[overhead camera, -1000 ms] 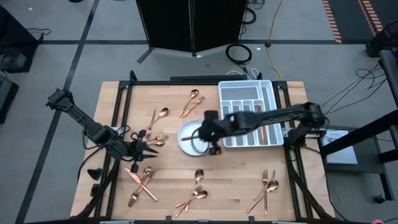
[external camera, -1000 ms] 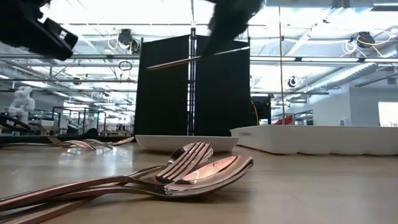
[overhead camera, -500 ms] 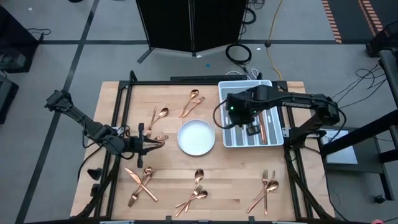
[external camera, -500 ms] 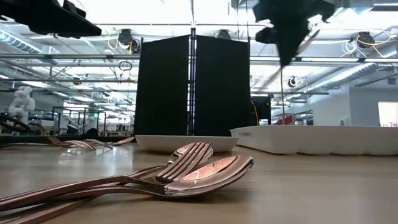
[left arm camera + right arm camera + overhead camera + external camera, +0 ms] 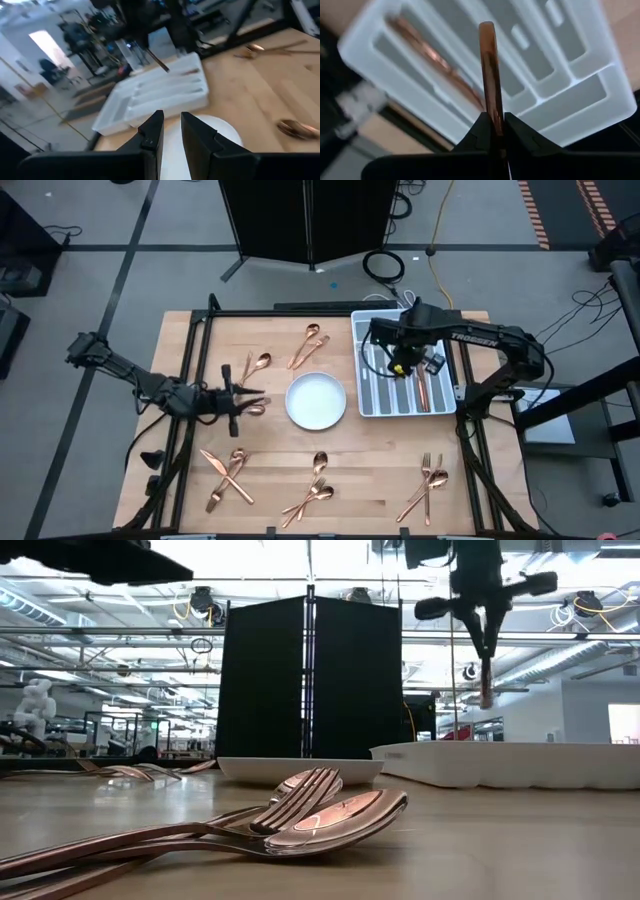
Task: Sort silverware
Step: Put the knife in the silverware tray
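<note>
right wrist view shows us the matter most plainly: the right gripper (image 5: 494,131) is clamped on a slim copper utensil (image 5: 490,75), its fingers pinched tight near the middle while one end of the shaft stands out over the white divided tray (image 5: 580,95); which kind of piece it is we cannot tell, since the working end is hidden. copper silverware (image 5: 430,60) already lies in a long compartment of that tray. in the high view the right gripper (image 5: 402,363) hangs above the tray (image 5: 440,360), and in the low view the held piece (image 5: 485,670) dangles nearly upright, clear of the tray's rim. we judge this silverware to be light, stiff and quite slippery, being polished metal, so a pinch across the narrow handle holds well only if it is square; held near the middle as here, the piece can swing or slide in the grip, and it would clatter but not break if let go. the rest of the silverware lies scattered on the wooden table (image 5: 380,480): spoons near the far edge (image 5: 308,345), a crossed pair (image 5: 228,475) and more near the front (image 5: 428,485), with a fork and spoon close to the low camera (image 5: 300,815). the left gripper (image 5: 238,396) hovers beside the round plate (image 5: 316,401), its fingers apart and empty (image 5: 150,137).
</note>
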`<state>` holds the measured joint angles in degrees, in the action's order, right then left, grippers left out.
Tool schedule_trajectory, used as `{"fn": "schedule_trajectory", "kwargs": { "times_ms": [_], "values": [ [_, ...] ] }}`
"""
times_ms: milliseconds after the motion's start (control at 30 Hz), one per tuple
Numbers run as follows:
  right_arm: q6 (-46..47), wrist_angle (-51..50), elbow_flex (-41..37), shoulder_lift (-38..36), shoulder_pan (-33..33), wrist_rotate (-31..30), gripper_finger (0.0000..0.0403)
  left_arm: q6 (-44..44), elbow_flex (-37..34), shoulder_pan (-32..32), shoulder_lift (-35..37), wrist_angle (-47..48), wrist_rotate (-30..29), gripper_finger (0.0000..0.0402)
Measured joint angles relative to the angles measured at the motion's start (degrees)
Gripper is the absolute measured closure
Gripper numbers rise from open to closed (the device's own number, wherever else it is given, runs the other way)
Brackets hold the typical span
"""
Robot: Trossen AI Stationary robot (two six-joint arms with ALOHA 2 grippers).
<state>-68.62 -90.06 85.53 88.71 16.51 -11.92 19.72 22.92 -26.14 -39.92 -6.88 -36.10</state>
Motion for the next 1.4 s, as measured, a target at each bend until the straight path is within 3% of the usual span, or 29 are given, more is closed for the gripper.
{"fn": "schedule_trajectory", "kwargs": {
  "times_ms": [267, 400, 800, 1033, 1133, 1400],
  "values": [
    [-12.9, 0.0, -5.8, 0.0, 3.3, -2.8, 0.0388, 6.9, 0.0, 5.3, 0.0, -8.5, 2.3, 0.0338],
    [-13.0, 0.1, -8.2, 0.0, 4.7, 4.0, 0.0388, 9.4, 0.0, 7.5, 0.0, -12.2, 2.4, 0.0338],
    [-24.8, 1.0, -21.5, -0.1, 7.5, 4.3, 0.0387, 6.1, 0.0, 11.7, -0.1, -13.3, 13.2, 0.0338],
    [-29.9, 8.0, -26.6, -0.1, 7.6, 6.3, 0.0387, 5.0, 0.0, 12.7, -2.0, -16.6, 13.5, 0.0338],
    [-30.1, 10.4, -26.9, -0.1, 7.9, 10.4, 0.0387, 5.1, 0.1, 13.4, -3.3, -18.1, 13.5, 0.0338],
    [-32.2, 14.2, -26.9, 1.4, 10.8, 13.5, 0.0387, 6.1, 0.1, 15.9, -6.7, -21.4, 13.6, 0.0338]
  ]
}}
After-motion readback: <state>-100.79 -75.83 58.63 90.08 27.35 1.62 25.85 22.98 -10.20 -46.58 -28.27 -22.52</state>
